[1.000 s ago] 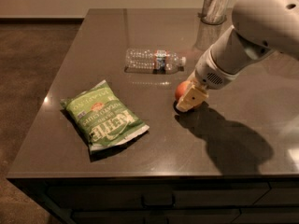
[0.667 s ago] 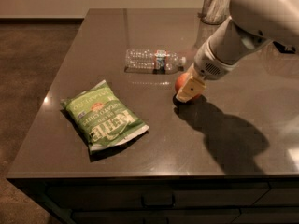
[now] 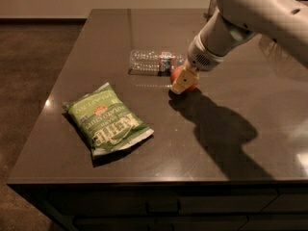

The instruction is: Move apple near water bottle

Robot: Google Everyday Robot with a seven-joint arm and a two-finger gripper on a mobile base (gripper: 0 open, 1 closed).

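The red-orange apple (image 3: 178, 76) is in my gripper just in front of the water bottle's cap end. The water bottle (image 3: 155, 61) lies on its side, clear and ribbed, with a red-and-blue label band. My gripper (image 3: 183, 82) reaches down from the upper right and is shut on the apple, its pale fingers (image 3: 181, 84) covering the front of the fruit. The apple sits very close to the bottle, almost touching it.
A green chip bag (image 3: 109, 120) lies on the front left of the table. My arm (image 3: 240, 23) covers the back right corner and casts a shadow (image 3: 216, 129) over the front right. The table's front edge (image 3: 154, 181) is near.
My gripper has moved the apple back and to the left, toward the bottle's cap end. The bottle and chip bag have not moved.
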